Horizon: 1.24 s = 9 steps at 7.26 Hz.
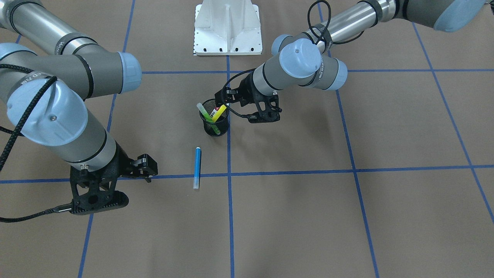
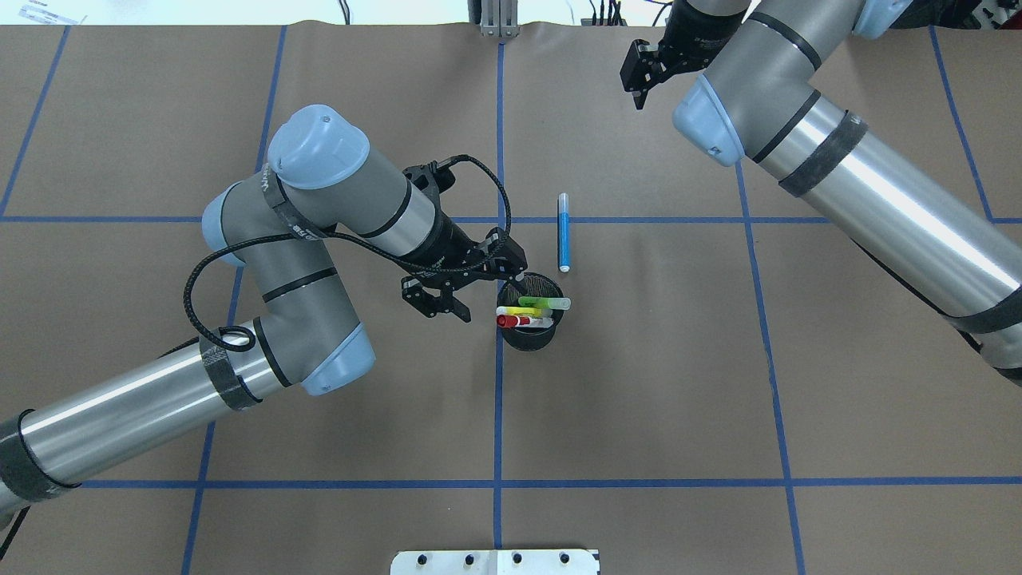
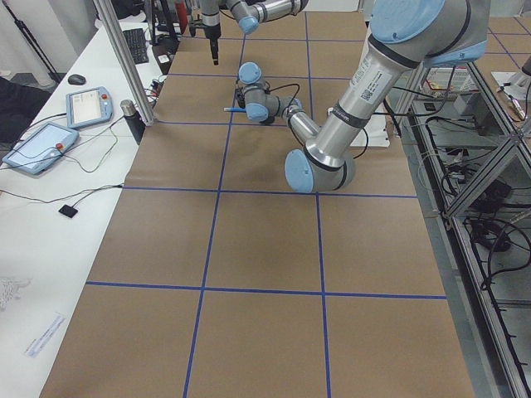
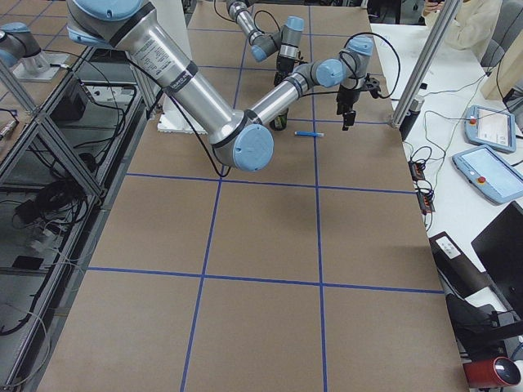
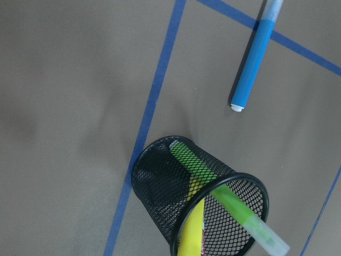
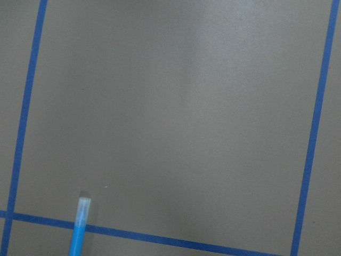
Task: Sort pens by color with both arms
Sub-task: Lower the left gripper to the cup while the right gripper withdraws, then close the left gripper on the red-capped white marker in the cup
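Near left end effector (image 2: 445,313), blue pen (image 2: 564,235)

- The overhead camera sits behind me, looking forward and down on the table (image 2: 639,383); my left arm (image 2: 335,184) enters on its left.
- The front camera faces me from the far side, looking steeply down, my pedestal base (image 1: 227,31) at its top.
- Two side cameras look along the table from either end, far off.
- My left wrist camera hangs close over the mesh cup (image 5: 160,192) and blue pen (image 5: 256,56).
- My right wrist camera looks down close, sharing only that pen's pale end.
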Each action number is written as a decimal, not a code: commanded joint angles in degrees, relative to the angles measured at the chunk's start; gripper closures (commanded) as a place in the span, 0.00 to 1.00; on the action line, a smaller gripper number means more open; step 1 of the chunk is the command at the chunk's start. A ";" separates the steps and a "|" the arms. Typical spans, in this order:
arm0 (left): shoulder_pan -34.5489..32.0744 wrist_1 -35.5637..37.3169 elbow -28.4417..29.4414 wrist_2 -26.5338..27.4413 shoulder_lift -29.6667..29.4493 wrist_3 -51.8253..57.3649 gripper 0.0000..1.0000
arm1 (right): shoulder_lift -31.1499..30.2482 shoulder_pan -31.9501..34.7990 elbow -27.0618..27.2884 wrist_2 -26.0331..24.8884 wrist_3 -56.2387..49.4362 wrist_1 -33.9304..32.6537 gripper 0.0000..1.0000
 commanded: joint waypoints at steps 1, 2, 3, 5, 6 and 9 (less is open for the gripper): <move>1.01 -0.09 -0.14 -0.27 -0.32 0.38 0.14 | 0.03 -0.01 -0.05 -0.17 0.01 0.00 0.01; 1.62 -0.09 -0.22 -0.36 -0.32 0.47 0.17 | -0.06 -0.10 -0.13 -0.17 0.01 0.00 0.01; 1.72 -0.09 -0.31 -0.45 -0.32 0.38 0.21 | -0.06 -0.10 -0.13 -0.26 0.01 0.09 0.01; 1.98 -0.09 -0.84 -0.45 -0.23 0.38 0.33 | -0.06 -0.27 -0.13 -0.26 0.01 0.00 0.01; 1.98 -0.09 -0.75 -0.45 -0.15 0.47 0.39 | -0.06 -0.36 -0.13 -0.26 0.01 0.00 0.01; 1.89 0.09 -0.40 -0.45 -0.15 2.14 0.47 | -0.06 -0.62 -0.13 -0.79 0.01 0.00 0.01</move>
